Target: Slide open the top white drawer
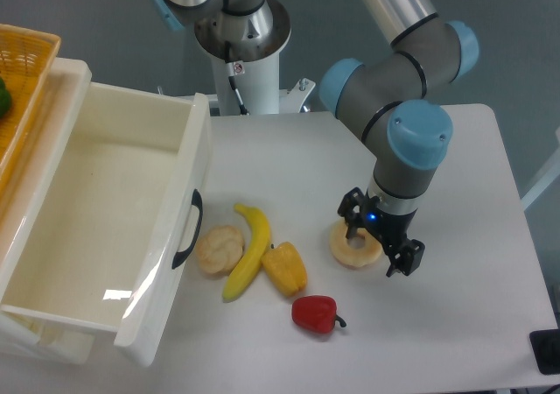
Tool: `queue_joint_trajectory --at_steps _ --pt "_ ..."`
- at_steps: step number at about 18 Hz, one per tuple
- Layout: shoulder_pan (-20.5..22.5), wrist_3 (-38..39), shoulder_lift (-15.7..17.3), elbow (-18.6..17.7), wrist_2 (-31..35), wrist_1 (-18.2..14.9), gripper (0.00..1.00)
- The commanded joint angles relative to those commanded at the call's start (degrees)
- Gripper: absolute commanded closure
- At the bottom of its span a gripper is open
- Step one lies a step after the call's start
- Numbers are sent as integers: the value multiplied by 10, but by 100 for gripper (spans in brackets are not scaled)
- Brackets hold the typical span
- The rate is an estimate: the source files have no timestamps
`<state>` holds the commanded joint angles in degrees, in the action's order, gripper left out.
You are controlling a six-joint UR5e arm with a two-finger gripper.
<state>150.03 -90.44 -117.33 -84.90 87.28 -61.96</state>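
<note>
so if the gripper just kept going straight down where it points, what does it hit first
Most likely the ring-shaped pastry: the gripper points down at its right edge. Depth is unclear, so it could meet the table beside it.

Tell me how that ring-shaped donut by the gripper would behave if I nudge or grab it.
The donut lies flat on the table, so a nudge would probably slide it rather than roll it. It looks like a rigid, light toy, likely keeping its shape when squeezed. Its rounded, smooth rim may slip between the fingers of the open gripper; gripping through the hole seems safer.
</note>
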Motion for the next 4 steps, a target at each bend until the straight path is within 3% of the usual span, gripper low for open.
queue_joint_trajectory --at_steps 4 --pt "4 -1 -2 2 1 -1 0"
